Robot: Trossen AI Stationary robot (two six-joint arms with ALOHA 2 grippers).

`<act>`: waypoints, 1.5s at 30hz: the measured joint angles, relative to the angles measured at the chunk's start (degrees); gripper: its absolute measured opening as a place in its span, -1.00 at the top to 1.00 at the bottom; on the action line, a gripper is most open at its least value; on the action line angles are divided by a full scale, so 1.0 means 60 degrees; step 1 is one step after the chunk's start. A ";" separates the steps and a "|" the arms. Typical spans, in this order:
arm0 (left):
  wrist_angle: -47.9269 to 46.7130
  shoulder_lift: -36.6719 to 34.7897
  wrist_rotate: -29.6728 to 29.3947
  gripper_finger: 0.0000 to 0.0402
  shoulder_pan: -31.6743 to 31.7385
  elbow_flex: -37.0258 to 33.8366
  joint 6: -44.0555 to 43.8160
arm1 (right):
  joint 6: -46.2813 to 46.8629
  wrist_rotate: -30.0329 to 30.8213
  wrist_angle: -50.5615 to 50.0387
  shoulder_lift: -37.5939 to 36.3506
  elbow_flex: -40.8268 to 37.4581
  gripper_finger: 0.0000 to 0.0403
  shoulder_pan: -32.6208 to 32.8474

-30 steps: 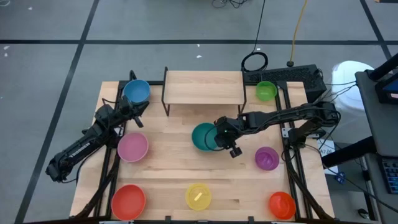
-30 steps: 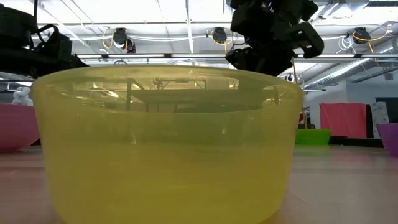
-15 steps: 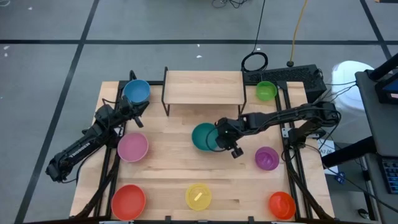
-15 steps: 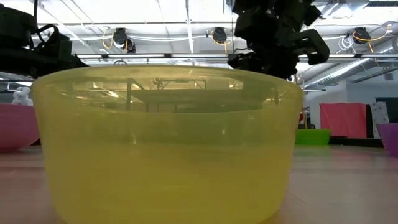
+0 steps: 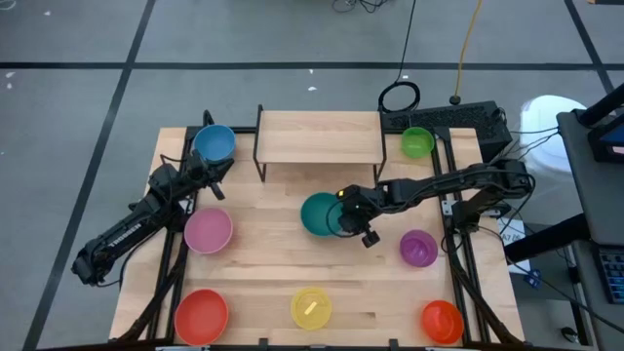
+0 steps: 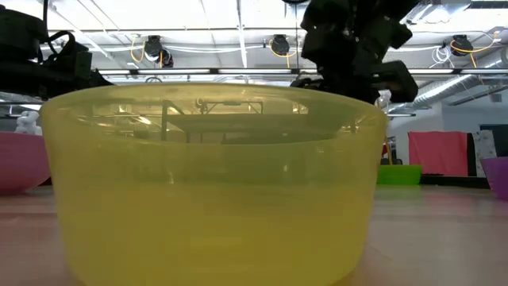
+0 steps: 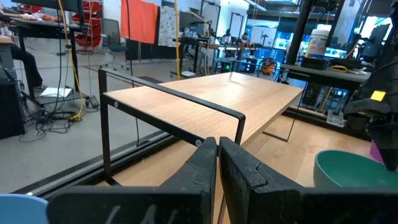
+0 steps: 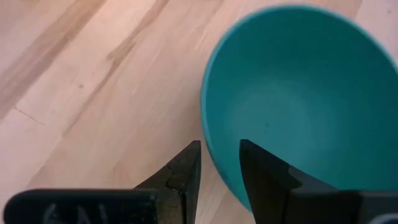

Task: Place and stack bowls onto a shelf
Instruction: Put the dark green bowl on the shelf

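Observation:
The teal bowl (image 5: 318, 214) (image 8: 292, 93) stands on its base on the table, in front of the shelf (image 5: 318, 136) (image 7: 205, 99). My right gripper (image 5: 343, 216) (image 8: 219, 152) is open at the bowl's right rim, pointing down. One finger stands outside the wall and one inside, with teal showing between the inner finger and the rim. My left gripper (image 5: 216, 178) (image 7: 217, 152) is shut and holds nothing; it hovers between the blue bowl (image 5: 214, 143) and the pink bowl (image 5: 208, 231).
The green bowl (image 5: 416, 142) stands right of the shelf and the purple bowl (image 5: 418, 248) by the right edge. The red (image 5: 201, 315), yellow (image 5: 311, 308) (image 6: 210, 183) and orange (image 5: 441, 320) bowls line the near edge. Bare wood lies between the teal bowl and the near row.
My right gripper has sunk slightly at the teal bowl's rim and turned a little. The bowl has stayed where it was.

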 joint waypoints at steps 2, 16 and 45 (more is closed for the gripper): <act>0.0000 -0.0003 0.0000 0.88 0.0000 0.0001 0.0004 | 0.0014 -0.0016 0.0343 0.0000 -0.0187 0.49 -0.0042; -0.0001 0.0000 0.0000 0.88 0.0000 0.0001 -0.0015 | 0.0875 -0.0229 0.2700 0.0000 -0.1413 0.49 -0.0353; 0.0000 -0.0002 -0.0007 0.88 -0.0002 0.0000 -0.0029 | 0.3588 -0.0269 0.3620 -0.0007 -0.0879 0.99 -0.0702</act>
